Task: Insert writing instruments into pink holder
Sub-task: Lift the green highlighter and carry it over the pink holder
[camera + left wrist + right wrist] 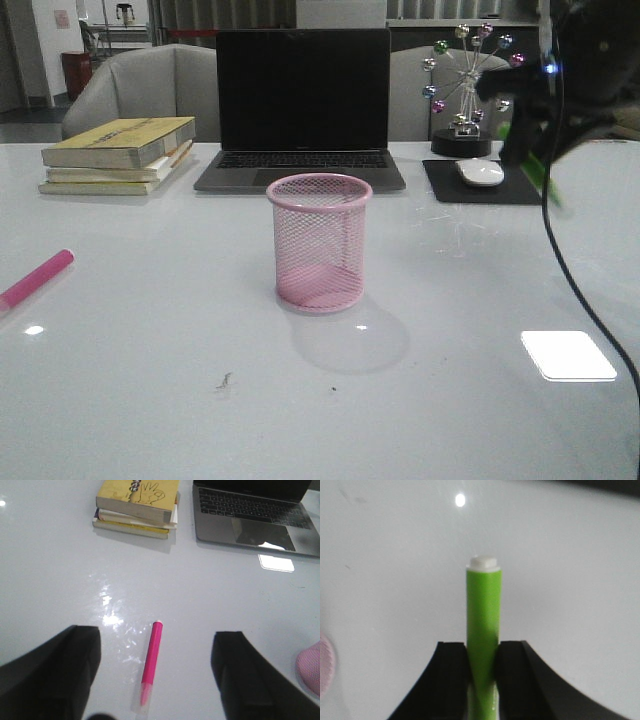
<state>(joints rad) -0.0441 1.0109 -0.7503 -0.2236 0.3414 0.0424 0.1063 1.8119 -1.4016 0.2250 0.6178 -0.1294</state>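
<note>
The pink holder [319, 245], a round wire-mesh cup, stands upright mid-table with nothing in it. A pink marker [37, 277] lies flat near the table's left edge. In the left wrist view this pink marker [151, 662] lies on the table between the fingers of my open left gripper [156, 634], which hovers above it; the holder's rim [310, 672] shows at that view's edge. At the far right, above the table, my right gripper [525, 140] is shut on the green marker [545, 180]. In the right wrist view the green marker [483, 605] sticks out past the right gripper [482, 650].
A stack of yellow books [120, 155] sits back left. An open laptop [300, 110] stands behind the holder. A white mouse [480, 172] rests on a black pad [440, 188] beside a beaded ornament [465, 90]. A black cable [580, 290] hangs at right.
</note>
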